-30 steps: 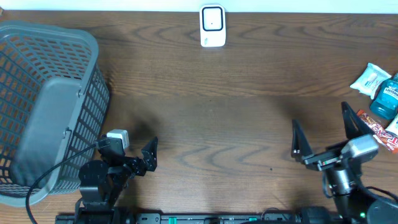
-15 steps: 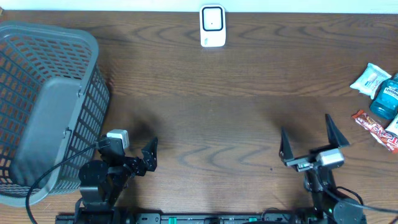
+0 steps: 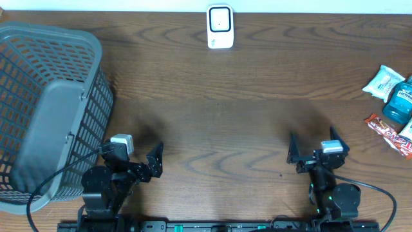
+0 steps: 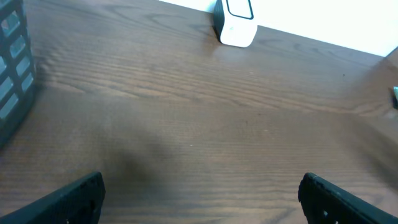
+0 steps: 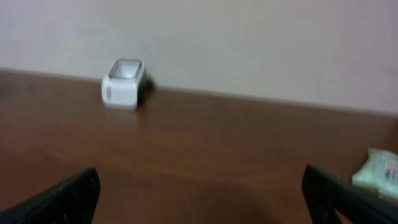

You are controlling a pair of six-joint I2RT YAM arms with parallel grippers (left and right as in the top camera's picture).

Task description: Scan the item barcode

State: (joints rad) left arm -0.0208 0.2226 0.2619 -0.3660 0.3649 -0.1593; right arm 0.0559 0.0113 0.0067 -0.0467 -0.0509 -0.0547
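Currently: right fingers (image 5: 71, 196) splayed wide with nothing between them; left fingers (image 4: 74, 199) likewise released and empty. The candidate items, a wipes packet (image 3: 384, 82), a blue bottle (image 3: 399, 103) and a red snack bar (image 3: 386, 132), lie crowded at the right edge of the counter (image 3: 244, 96), well apart from either arm. Risks, as judged: with the three nearly touching, a closing grasp may catch a neighbour or nudge one off the right edge. No barcode can be made out, so an item may be presented wrong face to the scanner (image 3: 219, 27) at the middle of the far edge. Pose: both arms sit folded low along the near edge, fingers aimed toward the far edge, the left one just beside the basket (image 3: 64, 38) at the near-left corner.
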